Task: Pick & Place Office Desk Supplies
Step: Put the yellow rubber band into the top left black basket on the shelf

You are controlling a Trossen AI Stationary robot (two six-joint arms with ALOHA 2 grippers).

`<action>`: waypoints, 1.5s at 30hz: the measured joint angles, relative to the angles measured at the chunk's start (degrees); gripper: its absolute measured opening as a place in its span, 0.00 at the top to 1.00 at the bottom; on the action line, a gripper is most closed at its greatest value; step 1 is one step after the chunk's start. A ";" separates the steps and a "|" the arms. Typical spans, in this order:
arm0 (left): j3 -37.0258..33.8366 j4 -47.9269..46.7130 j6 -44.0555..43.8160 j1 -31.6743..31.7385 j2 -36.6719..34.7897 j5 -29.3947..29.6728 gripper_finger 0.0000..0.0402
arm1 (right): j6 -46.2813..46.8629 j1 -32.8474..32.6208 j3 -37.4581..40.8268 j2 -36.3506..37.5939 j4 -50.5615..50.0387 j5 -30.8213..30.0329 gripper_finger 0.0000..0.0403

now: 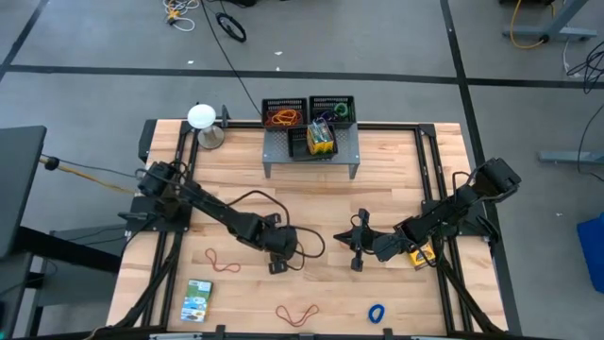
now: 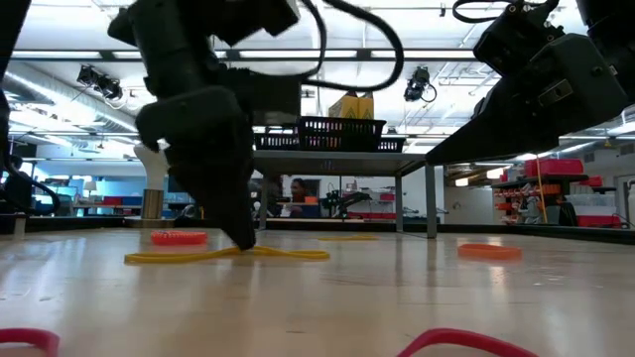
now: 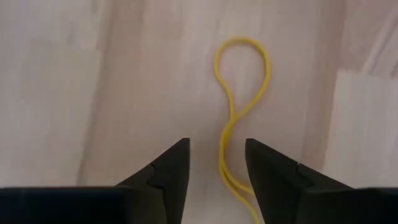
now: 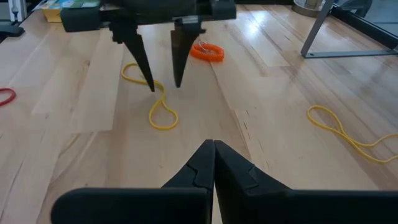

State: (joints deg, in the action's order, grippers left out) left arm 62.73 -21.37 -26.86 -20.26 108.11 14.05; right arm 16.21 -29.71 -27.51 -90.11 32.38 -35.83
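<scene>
A yellow rubber band (image 3: 241, 93) lies flat on the wooden table in a figure-eight. My left gripper (image 3: 216, 163) is open and stands low over it, fingers pointing steeply down, one on each side of the band's near stretch (image 4: 158, 99). The low view shows those fingers (image 2: 238, 233) down at the table by the band (image 2: 228, 255). My right gripper (image 4: 214, 155) is shut and empty. It hovers right of the left gripper (image 1: 279, 263), above the table's middle (image 1: 357, 250). My left gripper's open fingers come steeply from above and stand on either side of the yellow band's near stretch (image 3: 231, 180), which lies slack on the table. The band runs close along the inner side of one finger (image 3: 267, 174). Whether it touches, I cannot tell.
A second yellow band (image 4: 348, 134), an orange one (image 4: 208, 51) and a red one (image 1: 224, 260) lie nearby. Near the front edge are a card box (image 1: 197, 300), an orange band (image 1: 297, 314) and a blue band (image 1: 377, 312). The grey shelf (image 1: 311, 156) with three mesh trays (image 1: 283, 113) stands far.
</scene>
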 joint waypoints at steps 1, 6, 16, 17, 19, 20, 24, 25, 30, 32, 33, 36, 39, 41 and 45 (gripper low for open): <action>-0.01 0.02 0.29 0.29 0.28 -1.12 0.62 | 0.00 0.00 0.00 0.00 0.00 0.00 0.98; 0.05 0.55 2.95 0.86 1.11 -4.12 0.72 | 0.00 0.00 0.00 0.00 -0.17 0.00 0.98; 1.81 -1.06 5.31 -0.10 -1.37 -3.53 0.98 | 0.00 0.00 0.00 0.00 -0.46 0.01 0.98; 2.56 -2.00 5.64 -0.16 -3.05 -2.58 0.98 | 0.00 0.00 0.00 0.00 -0.46 0.02 0.98; 3.56 -4.29 5.69 -0.15 -6.91 -0.40 0.99 | 0.00 0.00 0.00 0.00 -0.46 0.00 0.98; 3.62 -6.26 5.62 0.00 -9.05 0.94 0.99 | 0.00 0.00 0.00 0.00 -0.48 0.00 0.98; 3.72 -11.16 5.46 0.95 -18.22 7.51 0.99 | 0.00 0.00 0.00 0.00 -0.61 0.01 0.98; 3.83 -12.06 5.43 1.28 -20.84 9.69 0.99 | 0.00 0.00 0.00 0.00 -0.65 0.02 0.98; 3.86 -14.56 7.52 5.18 -31.67 17.51 0.99 | 0.00 0.00 0.00 0.00 -0.54 0.02 0.98; 3.88 -14.14 9.73 8.30 -35.45 18.04 0.99 | 0.00 0.00 0.00 0.00 -0.50 0.00 0.98; 3.88 -13.79 11.01 10.10 -37.02 18.06 0.99 | 0.00 0.01 0.00 0.00 -0.50 0.01 0.98; 3.88 -12.82 15.25 16.70 -40.63 17.56 0.99 | 0.00 0.01 0.00 0.00 0.02 0.00 0.98; 3.88 -9.44 20.39 24.23 -42.47 15.38 0.99 | 0.00 0.00 0.00 0.00 0.21 0.01 0.98; 3.88 -6.05 24.01 29.13 -42.47 11.90 0.99 | 0.00 0.02 0.00 0.00 0.46 0.00 0.98; 3.88 0.56 28.40 37.76 -41.05 3.98 0.99 | 0.00 0.00 0.00 0.00 0.46 0.00 0.98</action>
State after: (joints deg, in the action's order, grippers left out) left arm 66.61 -20.82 1.54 17.51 67.06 18.03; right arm 16.21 -29.71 -27.51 -90.11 32.84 -35.83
